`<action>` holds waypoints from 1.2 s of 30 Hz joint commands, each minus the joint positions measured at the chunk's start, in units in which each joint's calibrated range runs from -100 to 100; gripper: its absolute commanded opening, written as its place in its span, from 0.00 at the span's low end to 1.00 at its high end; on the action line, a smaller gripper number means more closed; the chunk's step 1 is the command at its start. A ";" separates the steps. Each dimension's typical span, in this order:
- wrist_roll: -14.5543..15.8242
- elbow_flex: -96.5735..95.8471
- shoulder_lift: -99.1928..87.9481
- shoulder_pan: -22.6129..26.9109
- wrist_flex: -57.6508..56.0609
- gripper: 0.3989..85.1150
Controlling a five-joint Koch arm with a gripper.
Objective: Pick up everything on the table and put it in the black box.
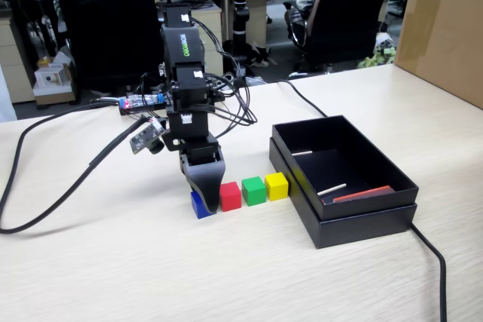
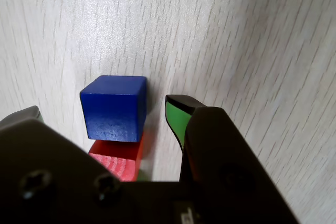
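Four cubes (image 1: 243, 192) line the table (image 1: 151, 262); the claw (image 1: 205, 200) gapes around the blue cube (image 2: 114, 107).

Blue cube (image 2: 114, 107): on the table (image 2: 236, 35), between the jaws, apart from both
Red cube (image 2: 118, 158): touching the blue cube, partly hidden by the gripper (image 2: 102, 111)
Jaws: spread apart, green-padded

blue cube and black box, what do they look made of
Blue cube: probably painted wood, with a matte coat and faint speckled wear along one edge. Black box: looks like matte cardboard, with thin straight walls and no shine.
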 commanded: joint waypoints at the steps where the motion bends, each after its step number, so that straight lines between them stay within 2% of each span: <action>1: -0.20 5.12 0.59 -0.29 -1.38 0.53; 5: -0.24 6.48 2.43 -0.49 -1.38 0.47; 6: -0.24 7.20 3.23 -0.59 -1.38 0.36; 11: -0.10 11.01 4.95 -1.12 -1.29 0.11; 14: -0.10 11.83 4.15 -1.37 -1.29 0.01; 22: -0.59 12.28 -15.02 -0.78 -1.29 0.01; 26: -0.10 15.45 -24.54 5.52 -1.29 0.01; 27: 0.73 18.35 -24.65 9.87 -1.29 0.01; 28: 0.73 18.90 -24.19 10.50 -1.38 0.01; 29: 1.17 20.89 -21.90 13.43 -1.38 0.01; 34: 2.39 22.98 -15.59 16.85 -1.29 0.01; 36: 3.42 26.88 -7.56 18.61 -1.38 0.01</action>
